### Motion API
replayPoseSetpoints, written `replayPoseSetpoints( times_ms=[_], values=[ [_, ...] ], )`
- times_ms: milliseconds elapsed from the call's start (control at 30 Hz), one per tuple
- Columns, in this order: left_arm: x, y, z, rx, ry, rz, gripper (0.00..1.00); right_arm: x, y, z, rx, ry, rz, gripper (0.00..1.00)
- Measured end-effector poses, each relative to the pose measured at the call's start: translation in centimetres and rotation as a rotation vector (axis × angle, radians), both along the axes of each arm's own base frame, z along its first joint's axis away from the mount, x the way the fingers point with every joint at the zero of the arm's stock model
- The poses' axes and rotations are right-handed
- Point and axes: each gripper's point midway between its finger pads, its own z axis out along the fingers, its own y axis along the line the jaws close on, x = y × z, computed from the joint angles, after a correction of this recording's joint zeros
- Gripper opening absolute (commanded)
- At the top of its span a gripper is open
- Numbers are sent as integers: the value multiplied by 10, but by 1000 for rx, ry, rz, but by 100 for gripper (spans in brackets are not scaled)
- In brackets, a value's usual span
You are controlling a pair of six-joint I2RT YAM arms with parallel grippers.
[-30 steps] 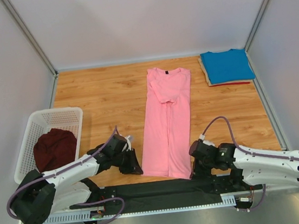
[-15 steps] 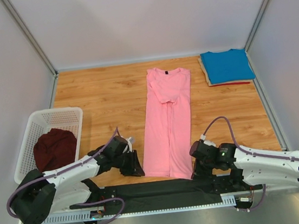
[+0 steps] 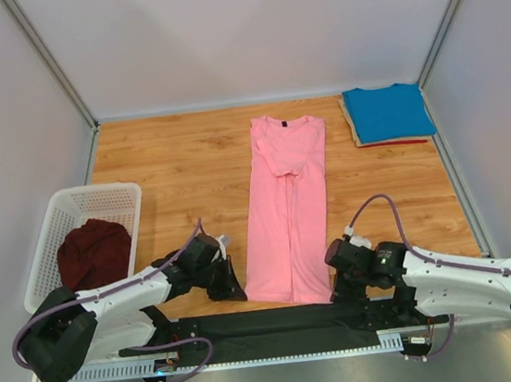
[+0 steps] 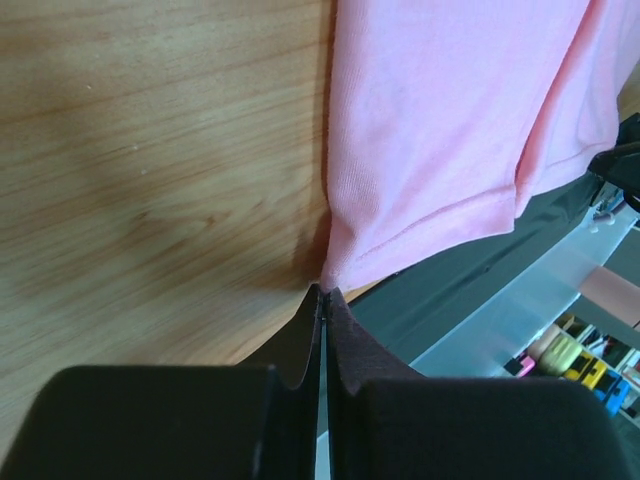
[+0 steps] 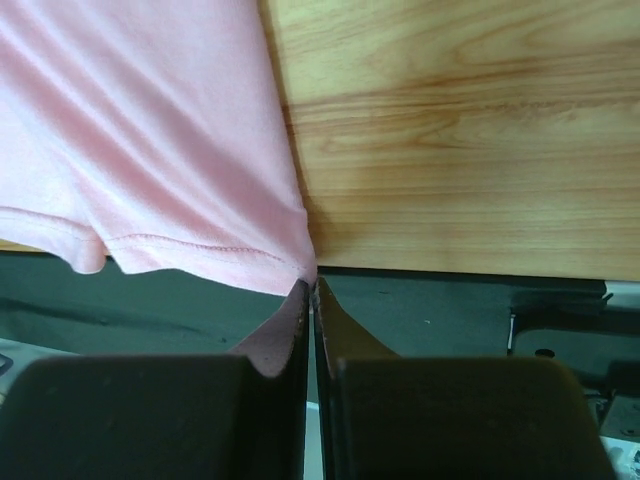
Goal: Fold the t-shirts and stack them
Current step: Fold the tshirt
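The pink t-shirt (image 3: 286, 215) lies in the middle of the table (image 3: 168, 164), folded lengthwise into a long narrow strip with the collar at the far end and the hem at the near edge. The left gripper (image 4: 323, 293) is closed tight, and the near-left hem corner appears to be pinched at its very tips. The right gripper (image 5: 310, 286) is closed the same way on the near-right hem corner.

The blue t-shirt (image 3: 386, 112) sits folded on a small pile in the far right corner. The maroon t-shirt (image 3: 92, 253) is bunched up in the white basket (image 3: 70, 200) at the left.

The pink cloth looks thin, light and limp, so it should sag between two held points and drag flat behind them. The stitched hem is its firmest part, and its corners are the sensible places to hold. With so little fabric in each pinch, a corner could slip out if the lift is quick or uneven.
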Motion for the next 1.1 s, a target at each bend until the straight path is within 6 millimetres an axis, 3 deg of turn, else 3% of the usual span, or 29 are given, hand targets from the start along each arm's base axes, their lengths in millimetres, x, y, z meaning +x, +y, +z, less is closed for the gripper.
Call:
replayPoseSetpoints(
  times_ms=[267,467,600,733,933,1100],
  values=[
    [14,-12,12,-1,-8,18,0,19,2,24,-46,-77,17,0],
    [41,-35,38,-6,-40,15,0,47,1,36,-104,-103,19,0],
    [71,-44,54,-1,-73,35,0,74,-5,42,-141,-111,14,0],
    [105,-45,54,40,-72,60,0,108,-9,51,-181,-125,32,0],
    [161,-47,58,65,-86,98,0,165,-14,62,-231,-140,60,0],
    [208,-49,74,62,-118,117,0,211,-20,69,-263,-157,86,0]
  ],
)
